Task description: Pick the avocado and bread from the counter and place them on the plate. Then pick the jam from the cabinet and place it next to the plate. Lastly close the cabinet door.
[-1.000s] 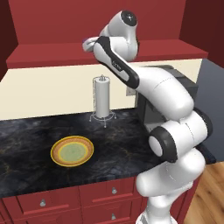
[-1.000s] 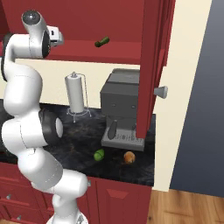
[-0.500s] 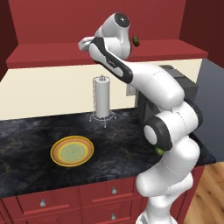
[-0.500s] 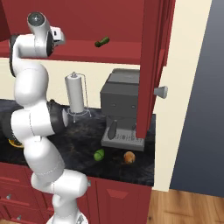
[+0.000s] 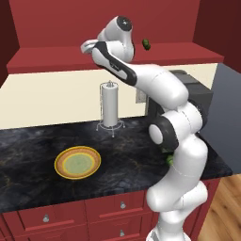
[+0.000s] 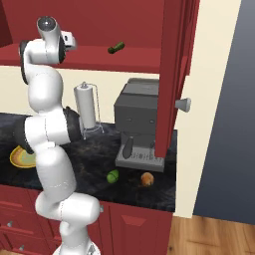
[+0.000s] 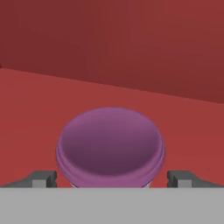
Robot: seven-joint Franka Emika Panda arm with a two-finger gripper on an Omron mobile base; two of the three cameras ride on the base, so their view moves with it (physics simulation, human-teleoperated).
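Progress: the round plate with yellow-orange rim and pale green centre (image 5: 77, 163) lies bare on the black marble-look table (image 5: 28, 150); no item has been placed yet.
Avocado: the small bright green roundish avocado (image 6: 113, 176) rests on the table in front of the grey coffee machine (image 6: 137, 123).
Bread: the small round brown-orange bread roll (image 6: 146, 179) sits just beside the avocado, well apart from the plate.
Jam: the squat jar of pink-purple jam (image 7: 110, 146) stands on the floor of the dark red upper cabinet (image 7: 113, 39), its domed purple top close before the camera.
Hand: the white arm's hand (image 7: 111, 178) is raised to the cabinet shelf, fingers spread fully wide on either side of the jar, holding nothing.
Door: the red cabinet door (image 6: 172, 74) stands open.
Remaining: judging by this, every step is left; the arm seems to address the jam first.
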